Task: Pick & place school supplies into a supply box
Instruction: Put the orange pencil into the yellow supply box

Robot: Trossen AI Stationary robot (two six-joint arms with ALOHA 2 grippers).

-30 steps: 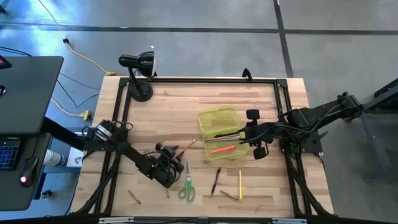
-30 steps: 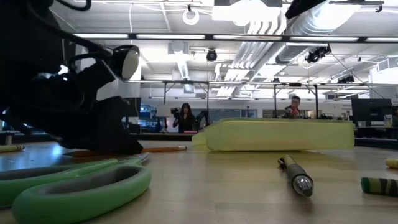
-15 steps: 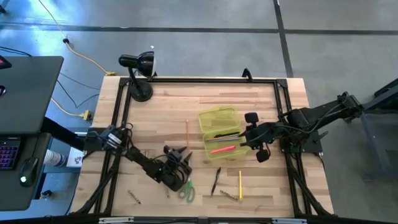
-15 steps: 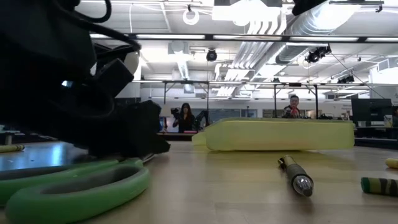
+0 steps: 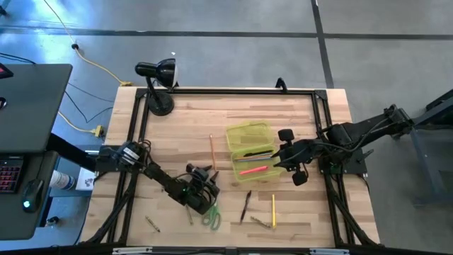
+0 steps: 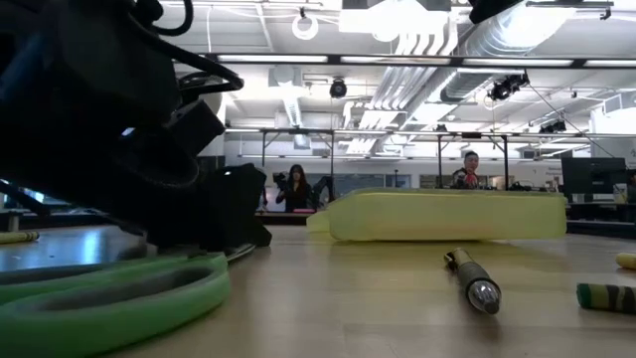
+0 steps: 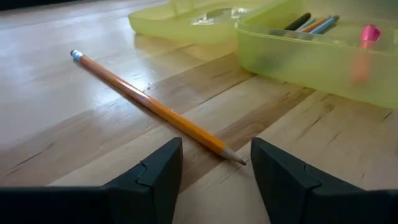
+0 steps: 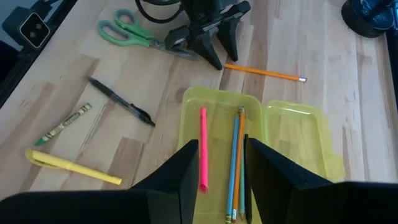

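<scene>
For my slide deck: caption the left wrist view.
Left gripper, fingers open, low over the sharpened tip of an orange pencil beside the open yellow-green supply box.

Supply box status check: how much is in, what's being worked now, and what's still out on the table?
Done: the supply box holds a pink marker and a few pens and pencils.
In hand: nothing is gripped. The open left gripper is lined up on the orange pencil; the right gripper hovers open over the box.
Left: scissors, black pen, green crayon, yellow marker.
</scene>
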